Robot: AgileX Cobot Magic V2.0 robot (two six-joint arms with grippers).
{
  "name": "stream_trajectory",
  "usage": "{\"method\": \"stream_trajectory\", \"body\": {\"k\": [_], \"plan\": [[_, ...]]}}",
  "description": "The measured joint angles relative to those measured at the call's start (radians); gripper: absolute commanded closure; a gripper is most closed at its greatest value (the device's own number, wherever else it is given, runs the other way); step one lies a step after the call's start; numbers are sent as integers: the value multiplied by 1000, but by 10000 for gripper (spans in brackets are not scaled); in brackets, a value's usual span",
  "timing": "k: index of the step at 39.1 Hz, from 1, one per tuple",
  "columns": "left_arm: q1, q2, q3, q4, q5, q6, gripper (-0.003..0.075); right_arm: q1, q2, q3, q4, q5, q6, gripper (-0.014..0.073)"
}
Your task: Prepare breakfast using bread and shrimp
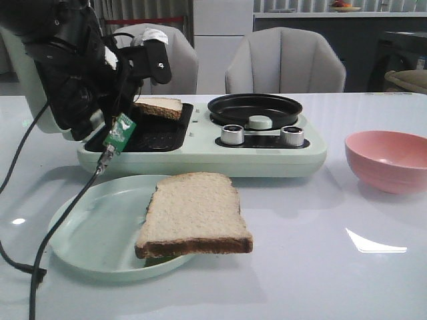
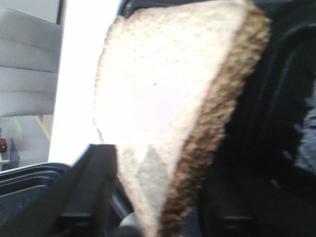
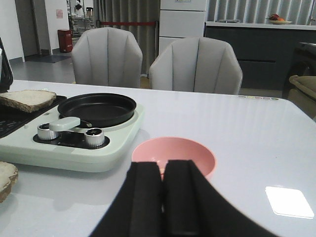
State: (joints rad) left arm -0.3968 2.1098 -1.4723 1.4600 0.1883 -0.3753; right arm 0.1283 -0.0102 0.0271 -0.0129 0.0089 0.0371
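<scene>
Over the grill side of the pale green breakfast cooker (image 1: 200, 157), the left gripper (image 1: 143, 93) lets go of one slice of bread (image 1: 159, 107) by its edge, jaws opening at the crust; the left wrist view shows the slice (image 2: 168, 108) between the fingers with the dark grill plate behind it. The step in hand looks like laying this slice onto the grill. Whether it already rests on the plate or hangs just above cannot be told. The next move likely calls for drawing clear. The left arm reaches in from the cooker's left, wrist bent down towards the grill. A second slice (image 1: 193, 213) lies in front of the cooker, on the light green plate (image 1: 87, 227), overhanging its rim. The right gripper (image 3: 165, 197) waits to the cooker's right with jaws closed on nothing, just short of the pink bowl (image 3: 174, 155). No shrimp can be made out.
</scene>
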Motion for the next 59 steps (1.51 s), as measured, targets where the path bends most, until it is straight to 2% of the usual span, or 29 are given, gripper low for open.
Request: {"method": "stream_trajectory", "body": {"k": [8,28,42,59], "plan": [[0,-11,-7,-18,4,-2,102,0,0,0,0,0,0,445],[-27,-110,4,-310,93,9,102,0,0,0,0,0,0,445],[-74,-191,6,-678,293,204,102,0,0,0,0,0,0,445],[-190,-490,6,-911,407,208,102,0,0,0,0,0,0,445]]}}
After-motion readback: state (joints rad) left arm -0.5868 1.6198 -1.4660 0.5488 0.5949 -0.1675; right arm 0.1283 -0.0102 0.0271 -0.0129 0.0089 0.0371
